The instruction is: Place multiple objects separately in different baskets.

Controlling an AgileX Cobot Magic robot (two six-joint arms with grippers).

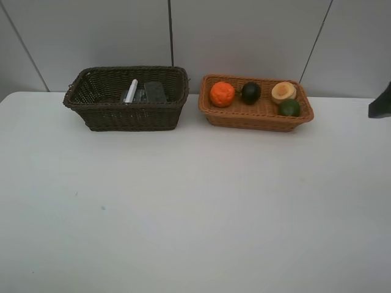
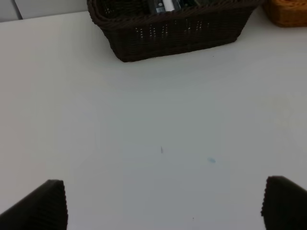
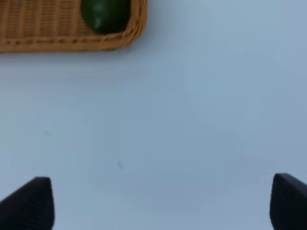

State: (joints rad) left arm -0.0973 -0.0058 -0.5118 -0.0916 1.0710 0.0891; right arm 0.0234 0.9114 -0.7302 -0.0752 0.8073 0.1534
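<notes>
The dark brown basket [image 1: 131,117] stands at the back left and holds the white marker [image 1: 131,90] and a dark block [image 1: 156,91]; its other contents are too dark to tell. The light tan basket [image 1: 253,119] beside it holds the orange [image 1: 222,94], the dark mangosteen [image 1: 250,92], a tan round fruit [image 1: 283,91] and the green fruit [image 1: 289,107]. My left gripper [image 2: 163,206] is open and empty over bare table in front of the dark basket [image 2: 177,33]. My right gripper [image 3: 163,203] is open and empty, near the tan basket [image 3: 48,24] and green fruit [image 3: 105,14].
The white table [image 1: 195,207] stretches wide in front of both baskets. A grey panelled wall stands right behind them. A dark part of the right arm [image 1: 382,101] shows at the right edge of the exterior view. The tan basket's corner [image 2: 288,12] shows in the left wrist view.
</notes>
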